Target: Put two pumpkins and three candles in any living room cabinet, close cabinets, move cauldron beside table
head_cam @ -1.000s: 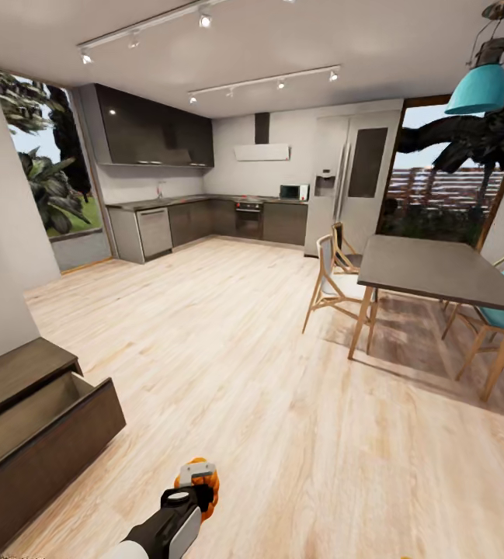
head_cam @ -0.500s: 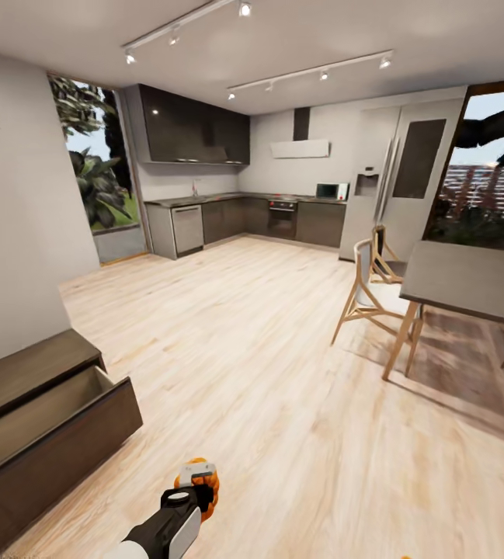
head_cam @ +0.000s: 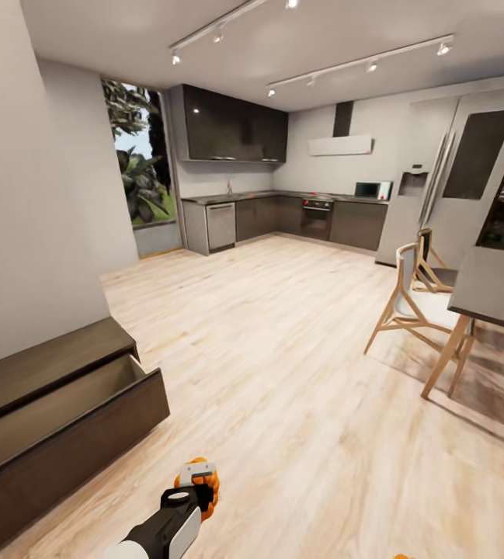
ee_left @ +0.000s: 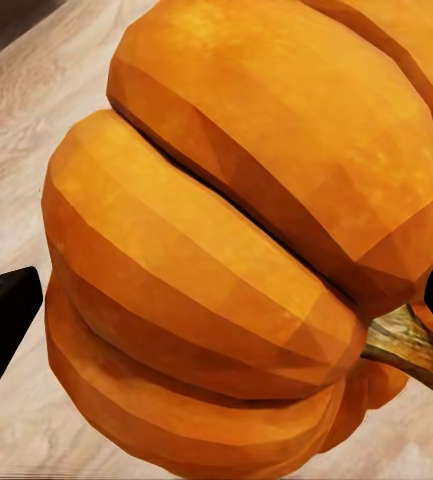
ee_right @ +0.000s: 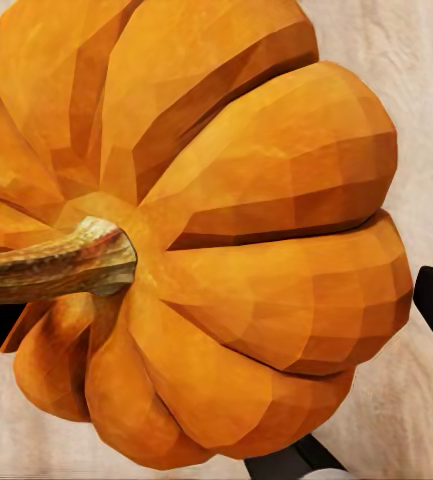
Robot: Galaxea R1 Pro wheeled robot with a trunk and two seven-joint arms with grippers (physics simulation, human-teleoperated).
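My left gripper (head_cam: 198, 487) hangs low over the wood floor, shut on a bright-orange pumpkin (head_cam: 214, 486). In the left wrist view that pumpkin (ee_left: 246, 200) sits between the black fingertips (ee_left: 1, 320) of the left gripper (ee_left: 221, 310). The right wrist view has a second pumpkin (ee_right: 266, 210), stem sideways, clamped in my right gripper (ee_right: 211, 320). The low dark-brown cabinet (head_cam: 73, 442) stands against the left wall, a little ahead and left of the left gripper, with its wide drawer pulled open. The candles, cauldron and coffee table are out of view.
A dark dining table (head_cam: 496, 286) with wooden legs and pale chairs (head_cam: 416, 307) stands at the right. Dark grey kitchen units (head_cam: 283, 219) and a tall fridge (head_cam: 438, 194) line the far wall. A white wall (head_cam: 26, 217) rises behind the cabinet. Open wood floor (head_cam: 283, 373) lies ahead.
The whole head view has swung to the left, so the kitchen and dining table sit further right and more of the cabinet shows. Both grippers keep their pumpkins.
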